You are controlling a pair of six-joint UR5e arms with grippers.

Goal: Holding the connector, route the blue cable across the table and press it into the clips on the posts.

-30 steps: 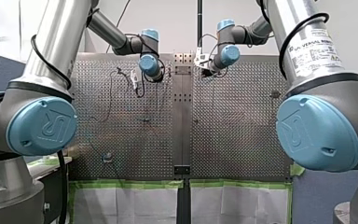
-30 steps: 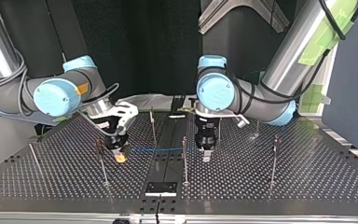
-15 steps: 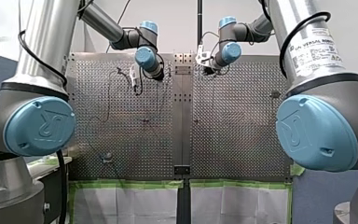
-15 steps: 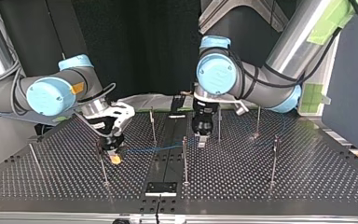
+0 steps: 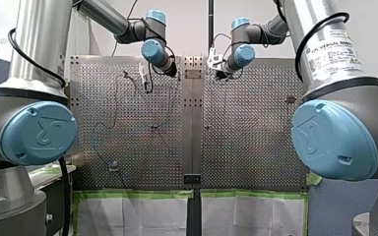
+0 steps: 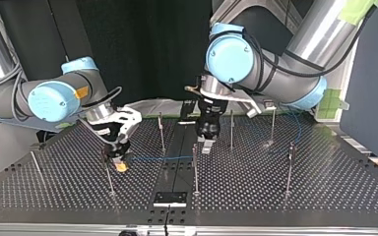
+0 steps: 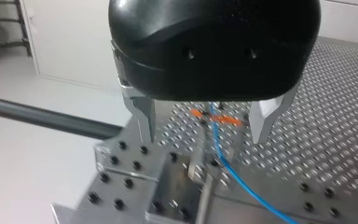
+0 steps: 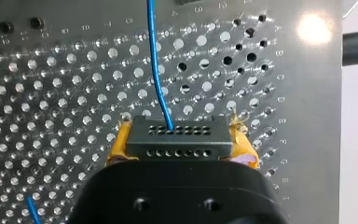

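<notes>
Routing: my right gripper (image 8: 181, 148) clamps the connector (image 8: 177, 137), my left gripper (image 7: 204, 135) hangs wide over the blue cable (image 7: 220, 154); next I'd seat it in the post (image 6: 195, 169) clip

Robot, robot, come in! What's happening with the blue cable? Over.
Right gripper shut on connector. Left gripper open over blue cable. Post close by left gripper.

Two arms (image 6: 275, 83) (image 6: 54, 98), two grippers (image 6: 206, 146) (image 6: 120, 164), one blue cable (image 8: 154, 70), one connector (image 8: 176, 136), seven posts (image 6: 195, 169), one perforated table (image 6: 325, 196).
</notes>
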